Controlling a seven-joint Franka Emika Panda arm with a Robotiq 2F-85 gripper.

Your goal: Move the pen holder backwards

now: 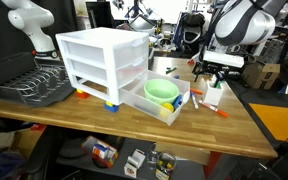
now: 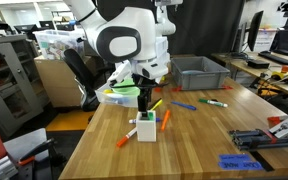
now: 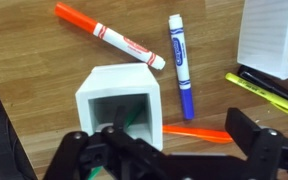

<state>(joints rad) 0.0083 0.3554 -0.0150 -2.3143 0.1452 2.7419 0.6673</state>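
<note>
The pen holder (image 3: 119, 95) is a small white box with an open top and green inside. It stands upright on the wooden table (image 3: 44, 50). It also shows in both exterior views (image 1: 213, 96) (image 2: 146, 128), with a green piece at its top. My gripper (image 3: 174, 150) is open and hovers just above it. One finger is over the holder's opening and the other is out to the side, above an orange marker (image 3: 199, 133). In both exterior views the gripper (image 1: 213, 76) (image 2: 144, 101) hangs right over the holder. Nothing is held.
Loose markers lie around the holder: an orange-and-white one (image 3: 124, 40), a blue one (image 3: 181, 65) and a yellow highlighter (image 3: 269, 90). A white drawer unit (image 1: 99, 60) has its bottom drawer open with a light green bowl (image 1: 162, 90) inside. A grey bin (image 2: 199, 72) stands further back.
</note>
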